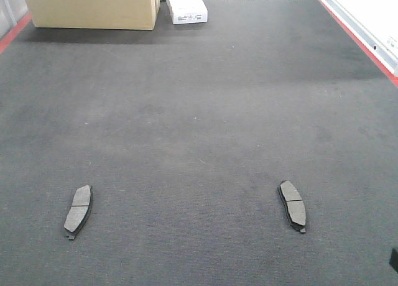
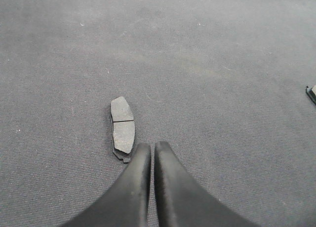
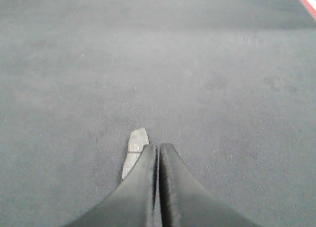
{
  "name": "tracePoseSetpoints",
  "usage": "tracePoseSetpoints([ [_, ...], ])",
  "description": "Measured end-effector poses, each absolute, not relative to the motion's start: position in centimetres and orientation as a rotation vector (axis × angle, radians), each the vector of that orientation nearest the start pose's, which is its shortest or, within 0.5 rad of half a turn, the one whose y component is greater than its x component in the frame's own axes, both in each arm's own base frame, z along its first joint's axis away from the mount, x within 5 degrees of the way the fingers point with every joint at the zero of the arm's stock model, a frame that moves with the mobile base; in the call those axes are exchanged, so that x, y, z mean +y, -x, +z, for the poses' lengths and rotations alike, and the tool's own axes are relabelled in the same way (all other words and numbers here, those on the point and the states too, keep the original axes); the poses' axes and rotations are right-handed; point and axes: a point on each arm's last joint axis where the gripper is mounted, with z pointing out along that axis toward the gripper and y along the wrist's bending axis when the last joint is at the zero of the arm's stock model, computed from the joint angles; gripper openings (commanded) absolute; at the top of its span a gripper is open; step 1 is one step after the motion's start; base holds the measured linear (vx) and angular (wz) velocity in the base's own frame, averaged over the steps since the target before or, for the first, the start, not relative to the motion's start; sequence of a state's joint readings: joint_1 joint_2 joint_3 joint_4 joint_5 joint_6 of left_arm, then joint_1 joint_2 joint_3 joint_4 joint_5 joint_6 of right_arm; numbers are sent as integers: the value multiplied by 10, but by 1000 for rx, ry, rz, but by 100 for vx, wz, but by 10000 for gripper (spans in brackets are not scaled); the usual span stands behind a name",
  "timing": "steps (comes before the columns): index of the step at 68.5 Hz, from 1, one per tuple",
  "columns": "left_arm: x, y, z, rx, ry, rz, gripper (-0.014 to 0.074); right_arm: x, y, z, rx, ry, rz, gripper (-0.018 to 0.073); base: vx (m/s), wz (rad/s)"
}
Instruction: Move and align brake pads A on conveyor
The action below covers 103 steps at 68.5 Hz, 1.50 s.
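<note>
Two dark grey brake pads lie flat on the charcoal conveyor belt (image 1: 199, 124). The left pad (image 1: 78, 209) and the right pad (image 1: 292, 204) lie near the front, far apart. In the left wrist view my left gripper (image 2: 152, 146) is shut and empty, its tips just right of the left pad (image 2: 122, 129). In the right wrist view my right gripper (image 3: 158, 147) is shut and empty, and partly hides the right pad (image 3: 135, 150). A pad's edge (image 2: 311, 93) shows at the far right of the left wrist view. Neither gripper shows in the front view.
A cardboard box (image 1: 93, 6) and a white box (image 1: 185, 5) stand at the belt's far end. Red edge stripes run along the left (image 1: 13, 32) and right (image 1: 360, 43) sides, with a pale metal rail (image 1: 367, 15) at right.
</note>
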<state>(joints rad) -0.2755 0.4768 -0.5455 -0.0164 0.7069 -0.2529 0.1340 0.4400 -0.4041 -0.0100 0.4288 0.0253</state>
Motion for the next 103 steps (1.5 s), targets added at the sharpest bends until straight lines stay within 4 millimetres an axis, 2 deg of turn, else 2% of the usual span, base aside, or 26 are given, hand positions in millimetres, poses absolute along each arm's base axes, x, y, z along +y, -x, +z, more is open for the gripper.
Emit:
tracePoseSetpoints([
  [59, -25, -85, 300, 2139, -17, -331, -6, 12, -94, 279, 1944, 112, 96, -10, -1, 0],
  [103, -25, -85, 300, 2139, -17, -331, -6, 12, -94, 279, 1944, 112, 96, -10, -20, -1],
])
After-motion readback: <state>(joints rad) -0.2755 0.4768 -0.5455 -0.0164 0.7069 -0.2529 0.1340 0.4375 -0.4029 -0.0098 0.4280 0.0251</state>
